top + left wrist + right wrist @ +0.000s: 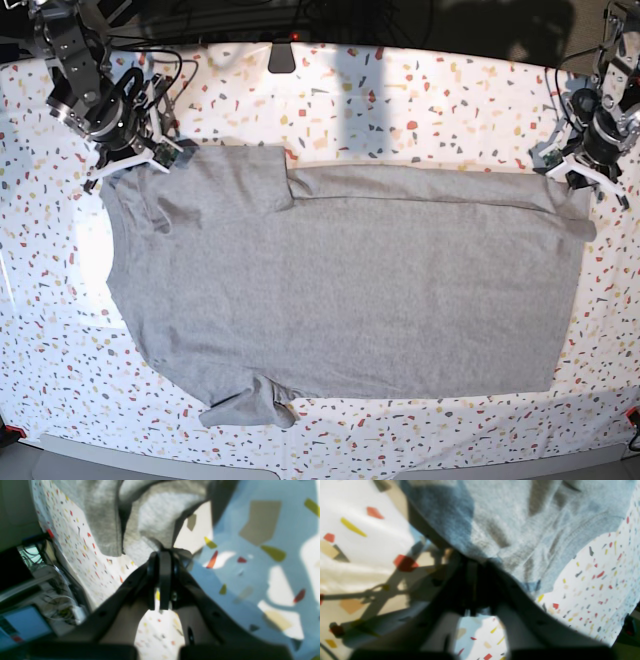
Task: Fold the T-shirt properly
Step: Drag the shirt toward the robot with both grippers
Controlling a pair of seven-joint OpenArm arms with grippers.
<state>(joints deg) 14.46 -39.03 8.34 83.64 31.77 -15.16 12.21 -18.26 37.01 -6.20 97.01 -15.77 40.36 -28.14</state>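
Note:
The heather-grey T-shirt (pixel 340 280) lies spread flat on the speckled table (pixel 420 100), plain side up with no lettering showing. Its far edge is folded over in a strip, and one sleeve (pixel 245 405) sticks out at the near edge. My left gripper (pixel 570 178) is at the shirt's far left corner. In the left wrist view the left gripper (pixel 162 552) is shut on a pinch of the grey shirt (pixel 155 517). My right gripper (pixel 142 158) is at the far right corner. In the right wrist view the right gripper (pixel 472 561) is closing on the shirt (pixel 520 525).
A black mount (pixel 281 55) and cables lie along the table's far edge. Off the table's side, the left wrist view shows cables and boxes (pixel 50 592). The table's near edge (pixel 320 465) lies just below the shirt.

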